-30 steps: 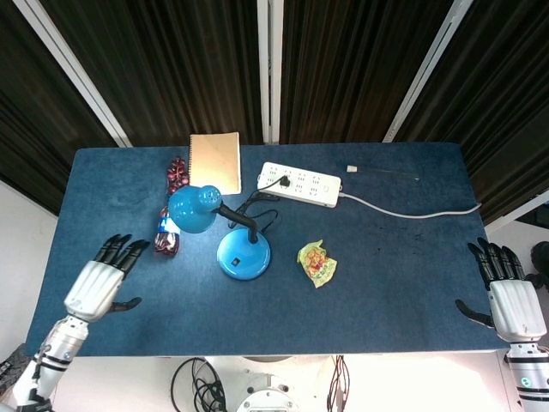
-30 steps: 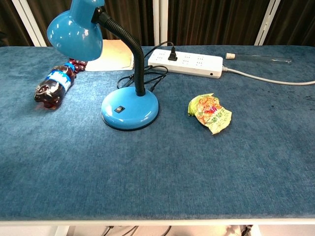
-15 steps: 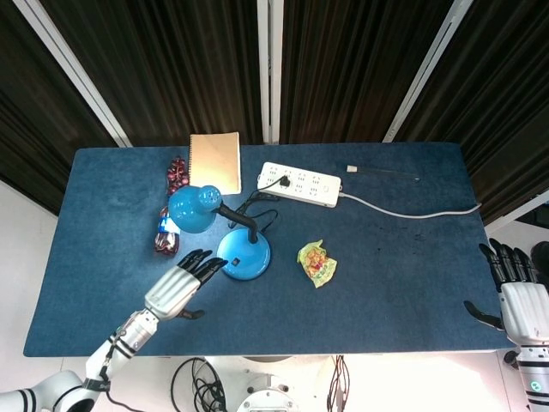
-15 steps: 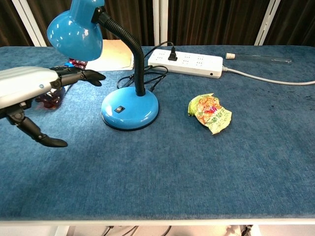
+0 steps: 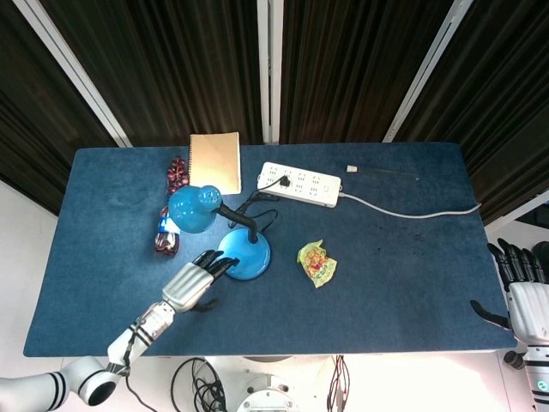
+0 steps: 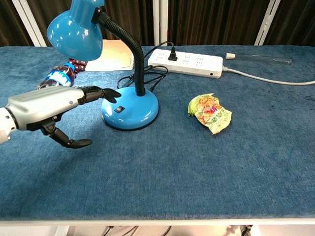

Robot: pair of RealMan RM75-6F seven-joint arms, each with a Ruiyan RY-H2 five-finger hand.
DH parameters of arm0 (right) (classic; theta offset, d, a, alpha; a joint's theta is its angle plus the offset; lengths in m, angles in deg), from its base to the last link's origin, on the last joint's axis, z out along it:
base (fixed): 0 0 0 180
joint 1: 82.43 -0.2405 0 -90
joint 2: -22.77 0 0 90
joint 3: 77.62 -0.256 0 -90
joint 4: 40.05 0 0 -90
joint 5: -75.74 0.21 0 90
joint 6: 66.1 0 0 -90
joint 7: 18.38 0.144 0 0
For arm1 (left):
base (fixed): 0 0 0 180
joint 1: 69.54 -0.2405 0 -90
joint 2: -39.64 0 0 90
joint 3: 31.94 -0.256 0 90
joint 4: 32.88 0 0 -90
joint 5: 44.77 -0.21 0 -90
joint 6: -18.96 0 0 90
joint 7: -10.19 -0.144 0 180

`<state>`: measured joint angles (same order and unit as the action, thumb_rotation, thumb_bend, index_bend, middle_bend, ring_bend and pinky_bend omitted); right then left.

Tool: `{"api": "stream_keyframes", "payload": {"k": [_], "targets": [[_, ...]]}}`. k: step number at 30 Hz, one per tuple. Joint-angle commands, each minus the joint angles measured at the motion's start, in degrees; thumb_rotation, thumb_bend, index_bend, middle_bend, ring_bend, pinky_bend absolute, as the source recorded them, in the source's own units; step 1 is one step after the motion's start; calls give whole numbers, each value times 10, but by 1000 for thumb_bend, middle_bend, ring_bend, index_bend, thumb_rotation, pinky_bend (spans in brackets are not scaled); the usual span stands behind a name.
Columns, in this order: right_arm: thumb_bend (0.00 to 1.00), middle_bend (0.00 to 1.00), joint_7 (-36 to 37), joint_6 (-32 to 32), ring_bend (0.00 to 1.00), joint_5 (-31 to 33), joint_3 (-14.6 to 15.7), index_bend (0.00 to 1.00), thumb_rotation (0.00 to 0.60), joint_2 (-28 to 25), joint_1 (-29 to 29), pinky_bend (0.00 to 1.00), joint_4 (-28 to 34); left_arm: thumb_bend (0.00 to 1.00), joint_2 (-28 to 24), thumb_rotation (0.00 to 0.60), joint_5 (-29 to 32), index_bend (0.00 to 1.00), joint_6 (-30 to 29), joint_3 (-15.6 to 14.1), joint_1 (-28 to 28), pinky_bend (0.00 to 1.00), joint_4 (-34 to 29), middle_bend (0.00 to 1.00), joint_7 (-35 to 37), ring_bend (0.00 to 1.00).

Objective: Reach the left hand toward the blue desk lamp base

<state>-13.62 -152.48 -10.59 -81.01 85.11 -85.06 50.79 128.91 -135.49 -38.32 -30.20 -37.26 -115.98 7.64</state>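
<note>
The blue desk lamp has a round base (image 5: 250,254) (image 6: 135,110) on the blue table, a black gooseneck and a blue shade (image 5: 192,209) (image 6: 75,34) leaning left. My left hand (image 5: 190,280) (image 6: 49,105) is open, fingers stretched out flat, its dark fingertips (image 6: 109,93) over the base's left edge; contact cannot be told. My right hand (image 5: 523,296) shows only in the head view, open, at the table's right front corner, far from the lamp.
A drink bottle (image 5: 165,238) (image 6: 59,78) lies left of the lamp. A white power strip (image 5: 299,184) (image 6: 186,62) with the lamp's cord sits behind, a notebook (image 5: 214,161) beyond. A crumpled snack wrapper (image 5: 316,263) (image 6: 210,112) lies right of the base.
My left hand has swept from the table's left front toward the lamp, its fingertips now at the base's left edge. The right hand has slid slightly off toward the right front corner.
</note>
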Motion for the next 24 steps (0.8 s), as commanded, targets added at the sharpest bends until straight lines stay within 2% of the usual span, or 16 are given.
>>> {"api": "stream_keyframes", "payload": {"k": [1,24], "targets": [[85,0,1,0,0,0,-1,0,600,1,0,0,-1,304,5,600,3,28,1,-3,3,81,7,106,3,0],[85,0,15,4,0,4,-2,0,600,3,0,0,-12,305,33,600,18,28,6,-11,24,80,41,98,17,0]]}}
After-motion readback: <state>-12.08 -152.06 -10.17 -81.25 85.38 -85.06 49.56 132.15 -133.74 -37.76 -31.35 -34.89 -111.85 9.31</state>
